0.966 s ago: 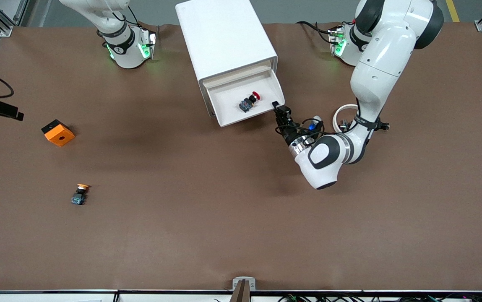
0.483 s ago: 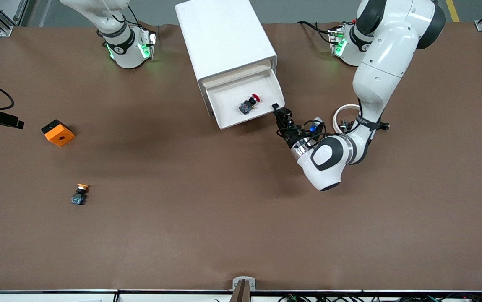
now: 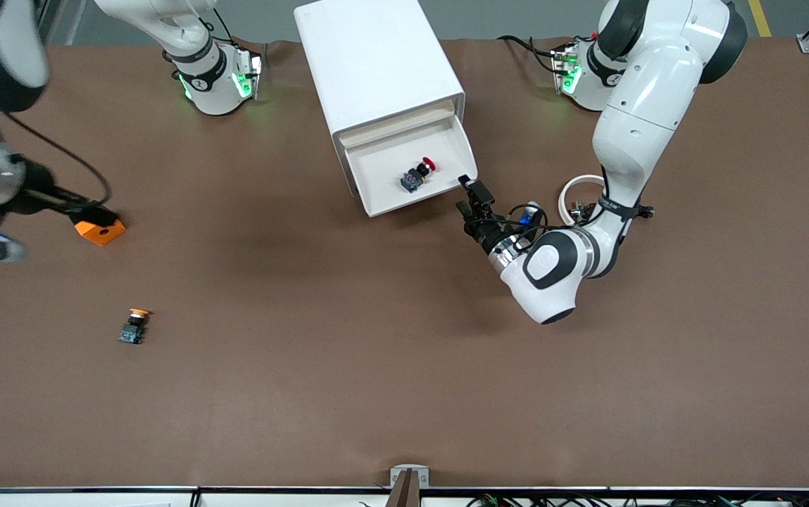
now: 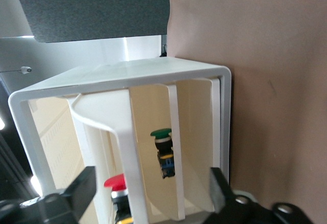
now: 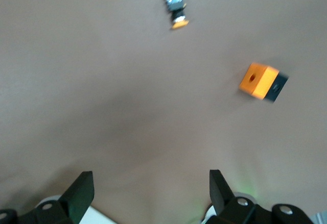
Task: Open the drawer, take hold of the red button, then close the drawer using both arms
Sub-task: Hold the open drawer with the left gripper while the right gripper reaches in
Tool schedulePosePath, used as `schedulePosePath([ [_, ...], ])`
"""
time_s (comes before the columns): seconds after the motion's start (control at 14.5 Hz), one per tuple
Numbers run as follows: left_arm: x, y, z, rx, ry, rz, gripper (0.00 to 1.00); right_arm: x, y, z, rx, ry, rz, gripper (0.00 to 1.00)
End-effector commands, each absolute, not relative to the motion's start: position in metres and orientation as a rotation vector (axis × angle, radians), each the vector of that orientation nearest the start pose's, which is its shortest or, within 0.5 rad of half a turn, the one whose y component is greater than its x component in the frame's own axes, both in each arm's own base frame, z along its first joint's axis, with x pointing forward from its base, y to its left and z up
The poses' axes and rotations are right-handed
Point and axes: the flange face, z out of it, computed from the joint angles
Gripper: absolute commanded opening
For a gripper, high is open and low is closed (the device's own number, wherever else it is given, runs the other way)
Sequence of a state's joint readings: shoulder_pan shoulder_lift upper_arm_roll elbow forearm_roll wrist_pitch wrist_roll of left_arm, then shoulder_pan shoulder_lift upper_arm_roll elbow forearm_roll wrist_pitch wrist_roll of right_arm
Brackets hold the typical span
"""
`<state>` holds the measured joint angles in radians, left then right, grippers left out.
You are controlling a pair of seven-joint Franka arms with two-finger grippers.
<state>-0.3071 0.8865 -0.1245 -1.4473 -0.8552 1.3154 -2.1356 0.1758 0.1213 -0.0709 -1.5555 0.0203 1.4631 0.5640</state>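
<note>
Drawer (image 3: 411, 176) open w/ button (image 3: 418, 173); left gripper (image 3: 473, 198) & right gripper (image 3: 98, 215) fingers spread.

Orange cube with a hole (image 3: 98, 231) sat on brown worktop (image 3: 348, 366); orange-capped button (image 3: 134, 327) lay nearer the front camera.

2 grippers (image 3: 469, 196) (image 3: 94, 211) spread wide.

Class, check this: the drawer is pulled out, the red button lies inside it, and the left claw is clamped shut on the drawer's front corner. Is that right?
Not quite. The drawer is out and the red button lies in it, but the left claw is open, its fingers spread beside the drawer's front corner and gripping nothing. The front view and the left wrist view both show this.
</note>
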Motion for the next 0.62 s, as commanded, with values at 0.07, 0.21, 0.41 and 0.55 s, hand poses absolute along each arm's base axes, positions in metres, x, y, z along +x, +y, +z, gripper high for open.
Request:
schedulePosePath([
  [0.07, 0.548, -0.336, 0.197, -1.339, -1.711, 1.543, 1.00, 0.543, 0.171, 0.570, -2.985, 0.902, 0.363, 1.00],
  [0.21, 0.558, -0.322, 0.199, -1.461, -1.690, 1.553, 1.00, 0.530, 0.225, 0.572, -2.962, 0.952, 0.322, 1.00],
  [0.41, 0.571, -0.302, 0.213, -1.751, -1.589, 1.576, 1.00, 0.502, 0.294, 0.566, -2.937, 0.982, 0.339, 1.00],
  [0.55, 0.575, -0.294, 0.226, -2.035, -1.430, 1.567, 1.00, 0.482, 0.334, 0.557, -2.927, 1.016, 0.321, 1.00],
])
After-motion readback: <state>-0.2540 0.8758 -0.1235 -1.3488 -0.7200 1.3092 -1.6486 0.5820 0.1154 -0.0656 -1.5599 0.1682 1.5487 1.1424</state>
